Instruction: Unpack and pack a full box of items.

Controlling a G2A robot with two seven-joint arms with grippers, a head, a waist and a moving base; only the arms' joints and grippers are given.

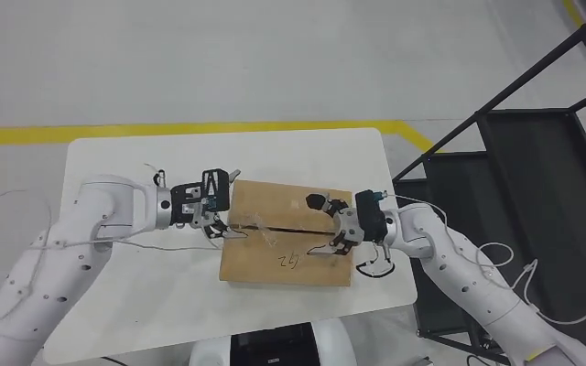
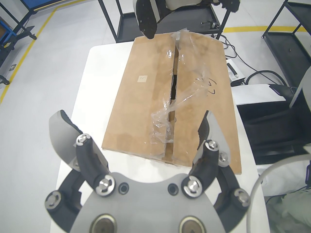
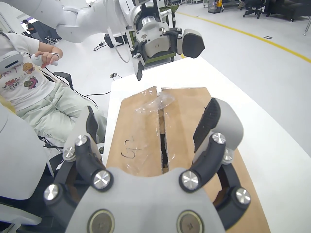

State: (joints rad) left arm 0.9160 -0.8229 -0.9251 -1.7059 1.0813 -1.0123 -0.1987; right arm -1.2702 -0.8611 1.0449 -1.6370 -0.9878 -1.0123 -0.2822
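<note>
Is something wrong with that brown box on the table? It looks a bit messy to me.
Yes. The clear tape along the middle seam of the cardboard box is torn and crumpled, sticking up in loose strands instead of lying flat. The two top flaps sit slightly apart, leaving a narrow dark gap.

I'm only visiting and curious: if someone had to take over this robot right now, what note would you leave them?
Left gripper: open, at one end of the cardboard box.
Right gripper: open, at the opposite end.
The box lies closed on the white table.
Done: the clear tape along the top seam is torn and crumpled, and a narrow gap shows.
To do: open the box, unpack, repack. The contents are hidden.
</note>
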